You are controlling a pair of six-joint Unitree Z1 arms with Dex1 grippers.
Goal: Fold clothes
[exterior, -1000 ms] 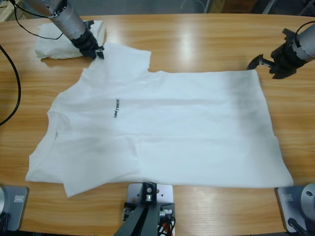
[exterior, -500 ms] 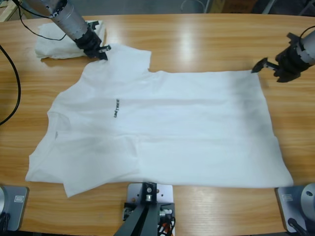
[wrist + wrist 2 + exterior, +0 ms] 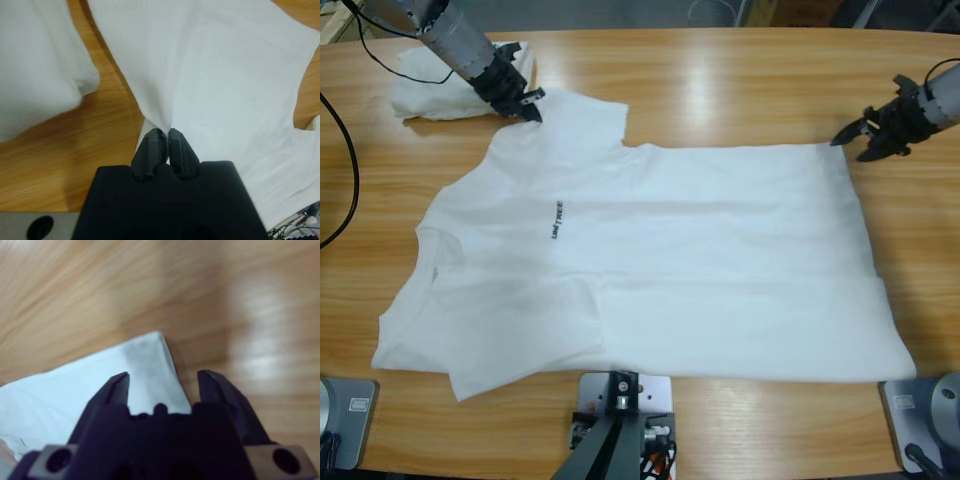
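Since a second ago the right gripper [image 3: 853,139] has come down — open beside the T-shirt [image 3: 720,260] hem corner near the table [image 3: 720,80] far edge — while the left gripper [image 3: 525,105] pinches its sleeve.

The high view looks straight down on the T-shirt [image 3: 650,260]; both wrist views share its edges close up.

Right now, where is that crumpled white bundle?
In the high view, the crumpled bundle lies at the table's upper left corner, just behind the left tool.
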